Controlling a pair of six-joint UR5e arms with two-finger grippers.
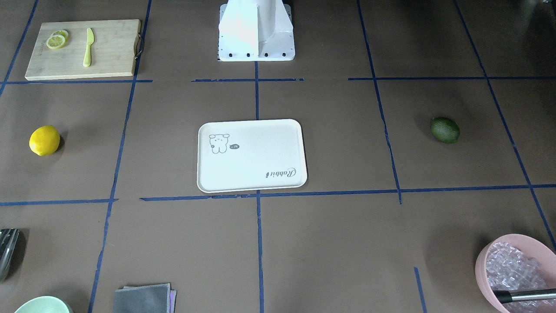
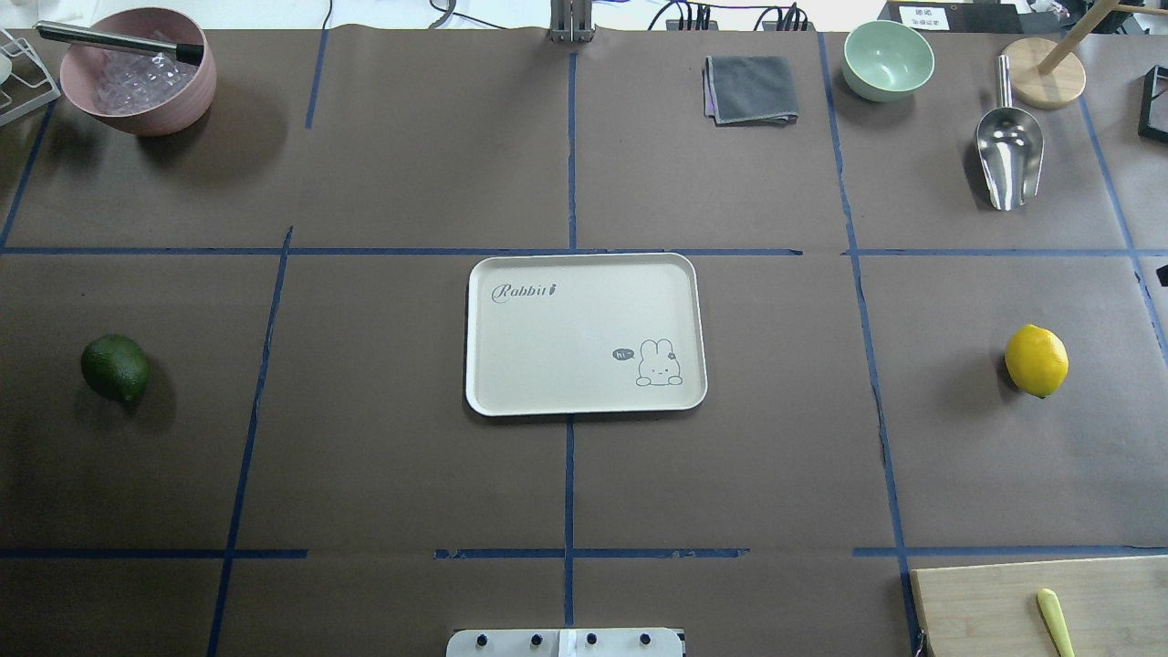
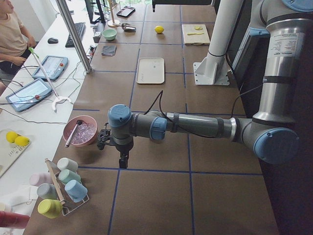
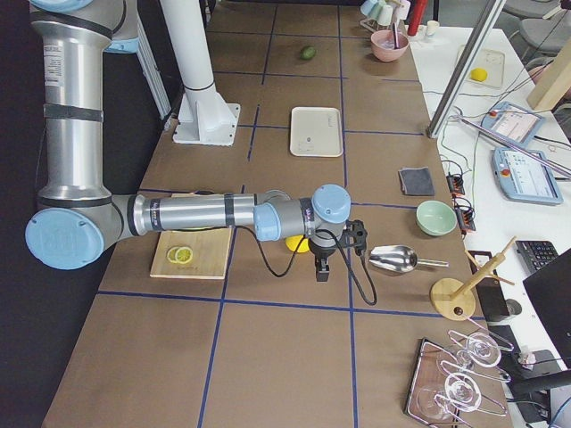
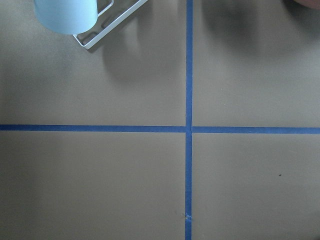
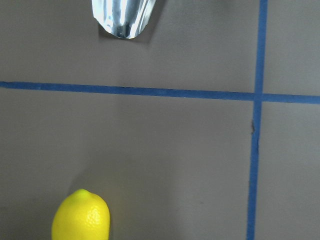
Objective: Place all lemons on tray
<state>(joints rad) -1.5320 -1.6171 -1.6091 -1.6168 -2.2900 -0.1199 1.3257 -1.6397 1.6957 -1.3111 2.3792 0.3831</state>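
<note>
The bright yellow lemon (image 2: 1037,360) lies on the table at the right in the overhead view, and shows at the bottom of the right wrist view (image 6: 81,216). The dark green lemon (image 2: 115,368) lies at the far left. The cream tray (image 2: 566,347) with the rabbit drawing sits empty in the middle. My left gripper (image 3: 121,159) hangs over the table's left end, near the pink bowl. My right gripper (image 4: 322,267) hangs beside the yellow lemon (image 4: 293,242). Both grippers show only in the side views, so I cannot tell whether they are open or shut.
A bamboo cutting board (image 1: 113,52) holds lemon slices (image 1: 56,41) and a yellow knife (image 1: 88,47). A pink bowl (image 2: 137,109), grey cloth (image 2: 750,88), green bowl (image 2: 888,59) and metal scoop (image 2: 1008,151) line the far edge. A cup rack (image 3: 61,188) stands at the left end.
</note>
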